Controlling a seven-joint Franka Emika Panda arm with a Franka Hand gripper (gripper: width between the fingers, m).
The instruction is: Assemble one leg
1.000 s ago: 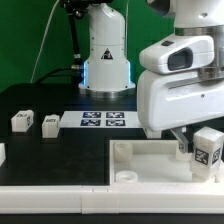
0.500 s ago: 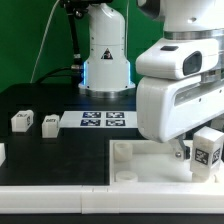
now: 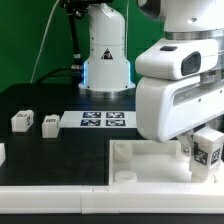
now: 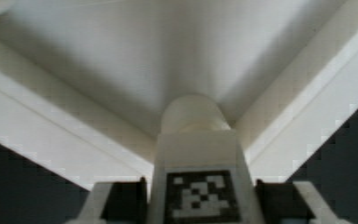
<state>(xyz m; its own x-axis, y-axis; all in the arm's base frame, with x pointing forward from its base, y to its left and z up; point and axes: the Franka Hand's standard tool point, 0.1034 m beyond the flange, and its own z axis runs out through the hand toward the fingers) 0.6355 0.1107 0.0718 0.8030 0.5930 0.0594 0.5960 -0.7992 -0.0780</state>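
Note:
My gripper (image 3: 200, 150) is low over the right part of the large white tray-like piece (image 3: 135, 160) at the exterior view's right. It is shut on a white leg (image 3: 208, 149) with a black-and-white tag on its face. In the wrist view the leg (image 4: 199, 150) runs out from between the two dark fingers (image 4: 123, 203), its rounded tip over the tray's inner corner (image 4: 176, 50). Two more small white tagged legs (image 3: 22, 121) (image 3: 50, 124) lie on the black table at the exterior view's left.
The marker board (image 3: 103, 120) lies flat on the table behind the tray. The robot's white base (image 3: 105, 60) stands behind it. Another white part (image 3: 2, 153) shows at the exterior view's left edge. A white ledge (image 3: 60, 200) runs along the front.
The gripper has closed on the leg during the last second. The parts on the table have not moved.

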